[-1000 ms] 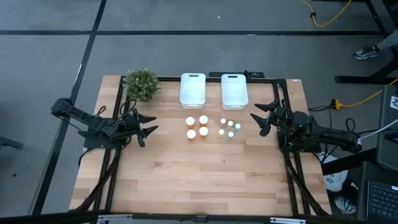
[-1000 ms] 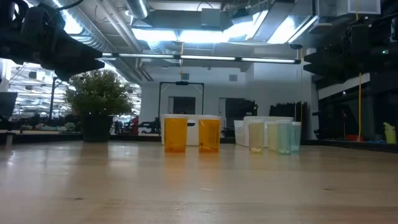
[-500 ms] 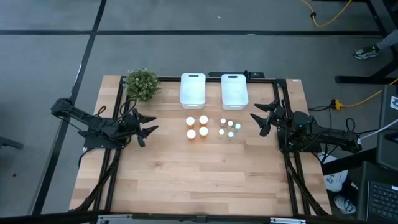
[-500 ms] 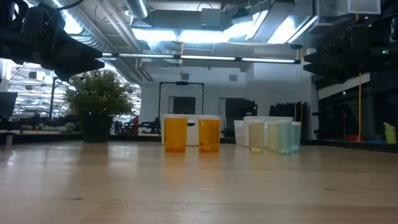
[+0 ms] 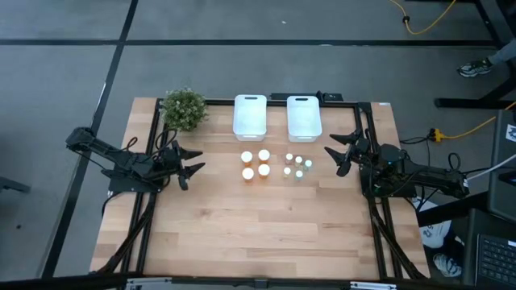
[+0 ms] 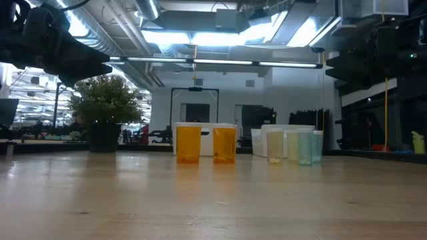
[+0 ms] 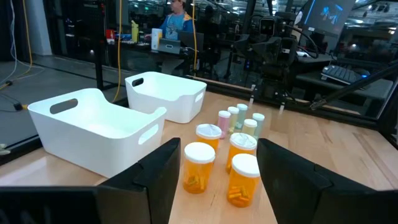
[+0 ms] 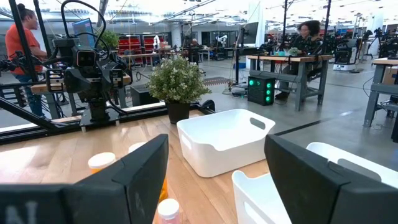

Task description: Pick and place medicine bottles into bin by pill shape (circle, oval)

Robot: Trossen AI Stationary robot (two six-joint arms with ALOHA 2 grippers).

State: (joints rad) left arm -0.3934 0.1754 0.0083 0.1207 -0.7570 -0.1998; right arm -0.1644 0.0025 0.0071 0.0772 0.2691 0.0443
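Left end effector point(image 5: 190, 164) spread and empty, hovering left of the orange medicine bottles point(image 5: 255, 164). Right end effector point(image 5: 342, 151) likewise released, right of the small pale bottles point(image 5: 296, 165). Tight clustering: likely toppling of neighbours on approach. Two white bins point(image 5: 250, 117) behind. Pale wooden counter point(image 5: 258, 225), potted plant point(image 5: 184, 108), busy workshop with people beyond.

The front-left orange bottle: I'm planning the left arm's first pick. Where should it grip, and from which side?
Probably grip the orange bottle from above, fingers closing across its round white cap or the body just below. It stands upright, with neighbours close behind and on its right; its left side, facing the open left gripper, is free.
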